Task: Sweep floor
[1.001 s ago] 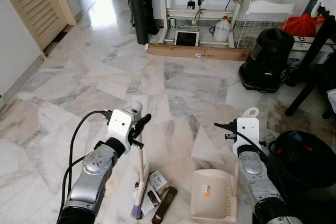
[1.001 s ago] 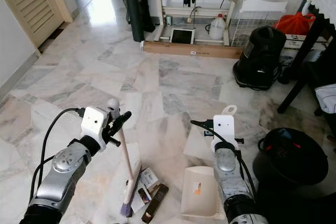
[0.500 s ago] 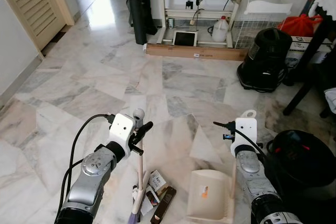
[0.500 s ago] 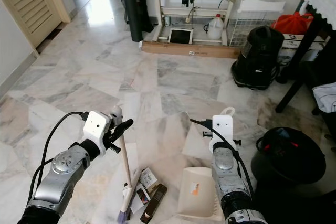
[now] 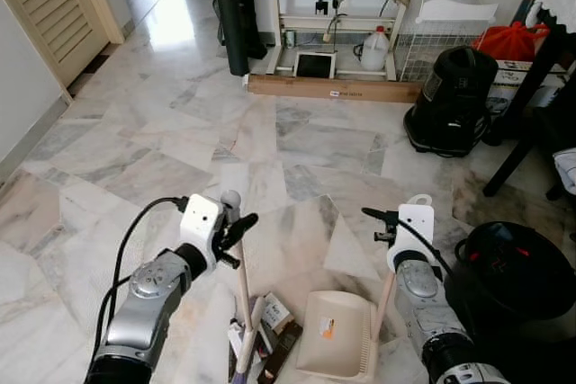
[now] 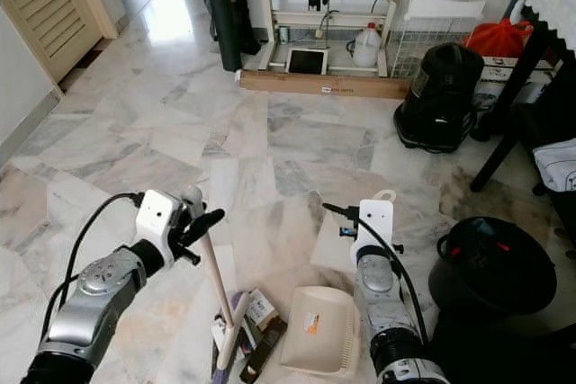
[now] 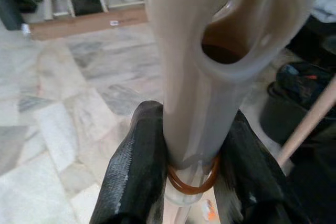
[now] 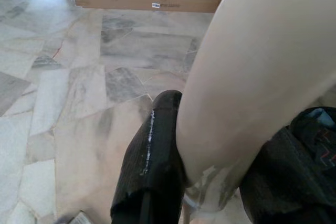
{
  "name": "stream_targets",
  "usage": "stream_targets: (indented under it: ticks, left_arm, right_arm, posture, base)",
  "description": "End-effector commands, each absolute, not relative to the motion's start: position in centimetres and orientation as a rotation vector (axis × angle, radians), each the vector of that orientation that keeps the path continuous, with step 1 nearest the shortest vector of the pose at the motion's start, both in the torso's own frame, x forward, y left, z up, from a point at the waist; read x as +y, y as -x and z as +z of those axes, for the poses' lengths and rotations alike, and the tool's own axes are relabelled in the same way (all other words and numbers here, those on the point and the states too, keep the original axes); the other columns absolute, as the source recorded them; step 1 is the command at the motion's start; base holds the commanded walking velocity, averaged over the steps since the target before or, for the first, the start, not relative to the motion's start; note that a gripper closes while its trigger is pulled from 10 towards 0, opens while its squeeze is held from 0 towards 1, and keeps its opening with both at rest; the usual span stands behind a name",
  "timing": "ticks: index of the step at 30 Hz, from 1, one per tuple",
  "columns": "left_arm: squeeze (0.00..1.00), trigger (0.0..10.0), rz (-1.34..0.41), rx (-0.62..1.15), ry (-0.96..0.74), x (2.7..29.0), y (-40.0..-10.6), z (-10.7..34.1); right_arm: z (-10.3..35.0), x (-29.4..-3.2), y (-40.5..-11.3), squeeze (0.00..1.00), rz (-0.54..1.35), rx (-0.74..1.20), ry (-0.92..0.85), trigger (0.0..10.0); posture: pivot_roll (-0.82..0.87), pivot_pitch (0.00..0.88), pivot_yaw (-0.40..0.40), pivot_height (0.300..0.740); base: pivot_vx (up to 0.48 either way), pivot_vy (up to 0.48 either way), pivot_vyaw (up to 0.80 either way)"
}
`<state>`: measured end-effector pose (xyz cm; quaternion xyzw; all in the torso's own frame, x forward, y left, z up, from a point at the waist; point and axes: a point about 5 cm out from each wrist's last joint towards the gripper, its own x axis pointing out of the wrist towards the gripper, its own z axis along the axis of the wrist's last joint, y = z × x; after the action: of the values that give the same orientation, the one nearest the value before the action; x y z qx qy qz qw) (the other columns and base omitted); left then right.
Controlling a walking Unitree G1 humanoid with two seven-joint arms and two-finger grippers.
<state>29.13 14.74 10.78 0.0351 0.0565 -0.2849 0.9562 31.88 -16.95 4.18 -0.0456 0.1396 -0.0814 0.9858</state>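
While the head cameras take in the whole marble floor (image 5: 162, 123), the left wrist view goes right up close: the left gripper (image 7: 185, 179) has its two black fingers (image 7: 135, 174) clamped on the pale broom handle (image 7: 205, 77), with an orange ring around the handle just between them and a hanging hole at its top. From above, that broom (image 5: 243, 312) slants down from the gripper to its head at the near edge of the floor, touching a little heap of litter (image 5: 270, 325), which looks like wrappers and a small carton, too jumbled to count. Over to the right wrist view: the right gripper (image 8: 210, 182) is squeezed onto the cream dustpan handle (image 8: 252, 72), one finger on each side. The head view shows the dustpan (image 5: 333, 343) itself resting on the floor just right of the litter, its mouth turned toward it.

Room to move? Plenty of open marble ahead and to the left, up to a louvred door (image 5: 58, 6) far left. Far ahead stands a sewing-machine table (image 5: 337, 6) with one white jug (image 5: 374, 49) beneath and one long cardboard box (image 5: 337, 89) in front. On the right it's tight: one black vacuum cleaner (image 5: 450, 101), one black bin (image 5: 522, 272) just beside the right arm, one dark table leg (image 5: 517, 141).
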Motion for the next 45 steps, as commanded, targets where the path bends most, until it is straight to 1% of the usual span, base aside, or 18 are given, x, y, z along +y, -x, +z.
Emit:
stream_targets:
  ticks: [1, 8, 11, 18, 21, 25, 33, 41, 45]
  left_arm:
    - [0.0, 10.0, -0.634, 0.172, -0.011, 14.2, -28.4, 9.9]
    - [0.0, 10.0, -0.674, 0.192, 0.028, 14.0, -28.1, 10.2]
    - [0.0, 10.0, -0.66, 0.196, 0.012, 14.1, -28.3, 10.1]
    - [0.0, 10.0, -0.636, 0.176, 0.048, 13.9, -28.5, 10.5]
    - [0.0, 10.0, -0.601, 0.148, 0.054, 14.1, -28.7, 10.6]
    - [0.0, 10.0, -0.564, 0.092, 0.106, 14.2, -29.0, 11.3]
    - [0.0, 10.0, -0.449, -0.04, 0.095, 15.0, -30.0, 13.0]
    - [0.0, 10.0, -0.417, -0.067, 0.068, 15.4, -30.1, 13.5]
    - [0.0, 10.0, -0.412, -0.079, 0.048, 15.4, -30.1, 13.7]
  right_arm:
    - [2.0, -15.7, -30.7, 0.0, -0.1, 0.399, 0.074, 10.0]
    - [2.1, -15.7, -30.8, 0.0, -0.034, 0.404, 0.136, 10.0]
    - [2.1, -15.6, -30.8, 0.0, -0.008, 0.416, 0.134, 10.0]
    - [1.8, -14.7, -30.6, 0.0, 0.048, 0.427, 0.126, 10.0]
    - [1.9, -14.7, -30.7, 0.0, 0.045, 0.422, 0.119, 10.0]
    - [2.0, -14.7, -30.7, 0.0, 0.04, 0.417, 0.109, 10.0]
    - [2.3, -15.2, -30.9, 0.0, 0.018, 0.399, 0.088, 10.0]
    - [2.9, -15.8, -31.4, 0.0, -0.015, 0.363, 0.073, 10.0]
    - [4.3, -16.8, -32.0, 0.0, -0.082, 0.278, 0.043, 10.0]
  posture:
    - [0.07, 0.144, 0.046, 0.74]
    - [0.06, 0.145, 0.045, 0.74]
    - [0.06, 0.146, 0.045, 0.74]
    - [0.06, 0.149, 0.046, 0.74]
    - [0.06, 0.15, 0.046, 0.74]
    - [0.06, 0.15, 0.045, 0.74]
    - [0.06, 0.148, 0.041, 0.74]
    - [0.06, 0.149, 0.038, 0.74]
    - [0.07, 0.149, 0.037, 0.74]
  base:
    - [0.0, 0.0, 0.0]
    - [0.0, 0.0, 0.0]
    - [0.0, 0.0, 0.0]
    - [0.0, 0.0, 0.0]
    - [0.0, 0.0, 0.0]
    - [0.0, 0.0, 0.0]
    - [0.0, 0.0, 0.0]
    - [0.0, 0.0, 0.0]
    - [0.0, 0.0, 0.0]
